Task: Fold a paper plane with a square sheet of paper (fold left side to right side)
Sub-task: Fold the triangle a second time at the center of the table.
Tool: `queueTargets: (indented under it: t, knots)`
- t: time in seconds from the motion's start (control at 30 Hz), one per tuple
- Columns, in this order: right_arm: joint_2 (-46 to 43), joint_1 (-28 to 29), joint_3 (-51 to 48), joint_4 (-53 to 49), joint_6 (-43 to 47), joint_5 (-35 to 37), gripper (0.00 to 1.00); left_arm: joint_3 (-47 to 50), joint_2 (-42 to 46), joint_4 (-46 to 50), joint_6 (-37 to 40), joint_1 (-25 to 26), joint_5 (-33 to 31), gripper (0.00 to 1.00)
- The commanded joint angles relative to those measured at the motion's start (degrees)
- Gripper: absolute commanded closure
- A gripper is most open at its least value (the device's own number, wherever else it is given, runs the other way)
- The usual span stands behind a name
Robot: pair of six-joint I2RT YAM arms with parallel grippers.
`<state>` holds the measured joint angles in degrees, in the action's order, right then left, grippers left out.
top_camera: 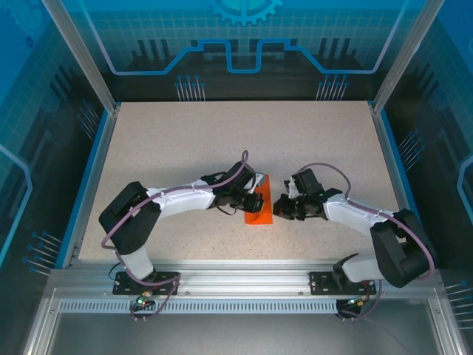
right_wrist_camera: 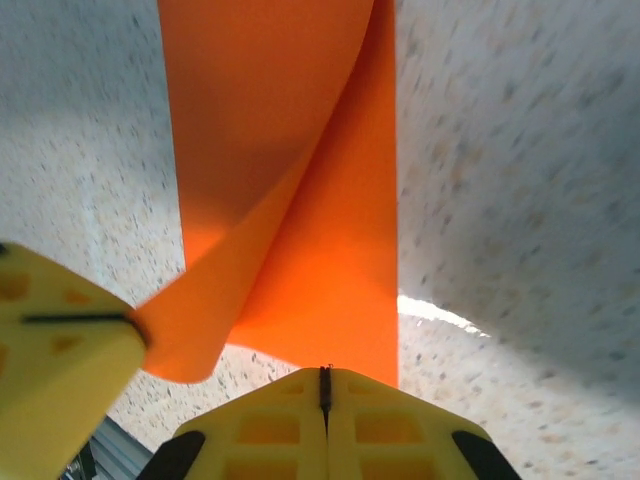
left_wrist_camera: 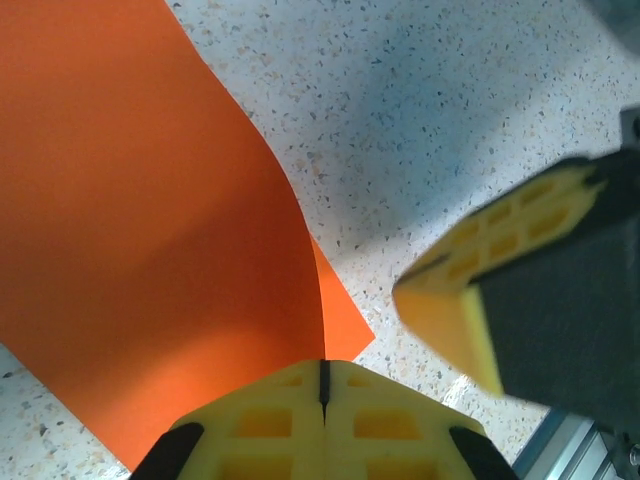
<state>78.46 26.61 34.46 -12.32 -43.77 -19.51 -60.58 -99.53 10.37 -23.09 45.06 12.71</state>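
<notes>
The square sheet of paper is bright orange and lies on the speckled table between my two grippers. Its left part is lifted and curls over the rest. My left gripper is shut on the raised edge of the sheet, which runs straight into its closed yellow fingertips. In the right wrist view the left gripper pinches the curled flap's corner. My right gripper is shut, its tips at the flat layer's near edge. In the left wrist view the right gripper hovers just off the sheet's corner.
The speckled tabletop stretches wide behind the paper. A blue-edged frame borders it at left and right. An aluminium rail with the arm bases runs along the near edge.
</notes>
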Motion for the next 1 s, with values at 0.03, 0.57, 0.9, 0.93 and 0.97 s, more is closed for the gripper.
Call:
queueTargets:
  t: [0.03,0.57,0.9,0.93,0.97]
  knots:
    - [3.2,3.5,-0.5,3.1,-2.8,1.4,0.95,1.0,2.1,1.3,0.3,-1.2,1.2,0.97]
    - [8.7,5.9,2.3,-2.3,-1.5,4.8,0.95,-0.2,-0.5,4.5,2.1,-2.7,-2.5,0.97]
    - [8.9,5.9,2.4,-4.5,-0.7,5.7,0.95,-1.8,-3.3,5.0,3.3,-3.9,-3.7,0.97]
    - [8.9,5.9,2.4,-4.6,-0.6,5.6,0.95,-1.8,-3.3,5.0,3.3,-4.0,-3.9,0.97]
    - [8.9,6.0,2.4,-4.7,-0.5,5.7,0.95,-1.8,-3.5,5.0,3.5,-4.1,-4.0,0.97]
